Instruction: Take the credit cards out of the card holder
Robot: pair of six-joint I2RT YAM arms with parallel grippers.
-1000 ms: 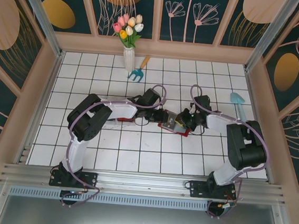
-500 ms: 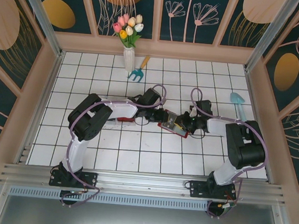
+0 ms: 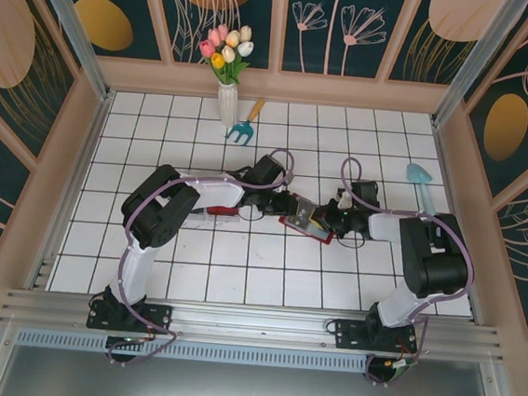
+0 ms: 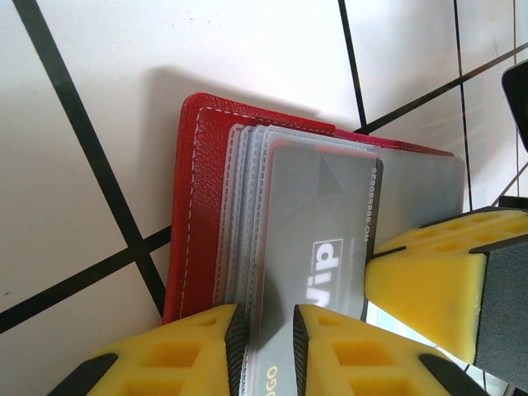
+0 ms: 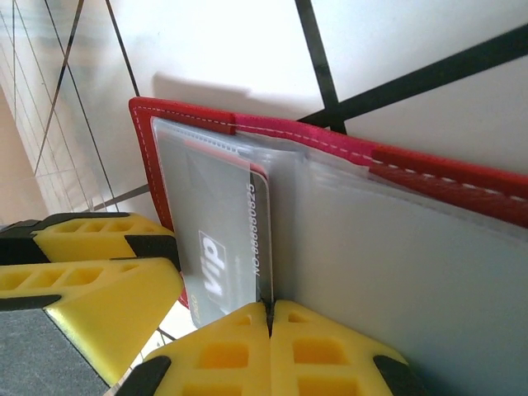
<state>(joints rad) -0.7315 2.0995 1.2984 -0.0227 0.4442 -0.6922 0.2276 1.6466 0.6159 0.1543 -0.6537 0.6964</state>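
Note:
The red card holder (image 3: 297,226) lies open on the white tiles between both grippers. In the left wrist view the card holder (image 4: 198,214) shows clear sleeves and a grey "vip" credit card (image 4: 322,223) sticking out of them. My left gripper (image 4: 268,346) is closed to a narrow gap on the sleeve stack at the holder's near end. My right gripper (image 5: 271,318) is shut, with the edge of the credit card (image 5: 219,239) running into the seam of its jaws. From above, the left gripper (image 3: 293,208) and right gripper (image 3: 323,221) nearly touch over the holder.
A white vase of tulips (image 3: 226,82) and a small garden fork (image 3: 243,126) stand at the back. A light blue scoop (image 3: 422,180) lies at the right. A red-and-clear object (image 3: 218,211) sits under my left forearm. Wooden walls edge the tiled floor.
My right gripper's jaws have closed fully on the card's edge, and its wrist has shifted a little to the right. The left arm has barely moved.

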